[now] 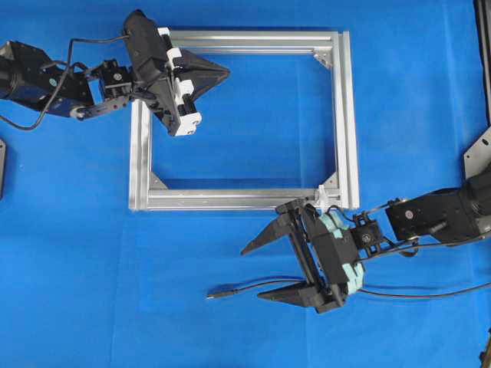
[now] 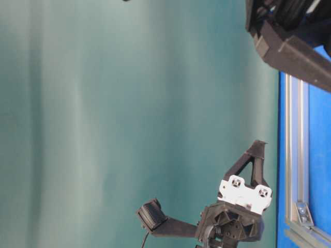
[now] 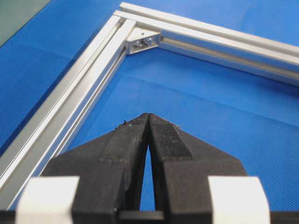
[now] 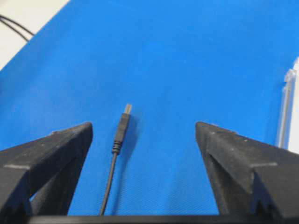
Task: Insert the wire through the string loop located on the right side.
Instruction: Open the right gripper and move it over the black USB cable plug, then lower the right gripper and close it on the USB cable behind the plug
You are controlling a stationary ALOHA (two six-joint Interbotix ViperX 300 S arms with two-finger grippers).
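Right gripper (image 1: 261, 270) at lower centre of the overhead view, jaws spread wide, holding nothing. The wire (image 1: 253, 287) lies loose on the blue mat (image 1: 92, 291), its plug tip (image 4: 123, 122) between the open fingers, nearer one of them. Left gripper (image 1: 219, 74) at upper left over the aluminium frame (image 1: 349, 115), jaws pressed together, empty. The string loop (image 1: 322, 195) sits at the frame's lower right corner, just beside the right wrist.

Risk, as I judge it: the wire is thin, limp and smooth-jacketed; an off-centre pinch could flick the plug sideways. The loop is tiny and soft, and may fold flat against the ridged metal.
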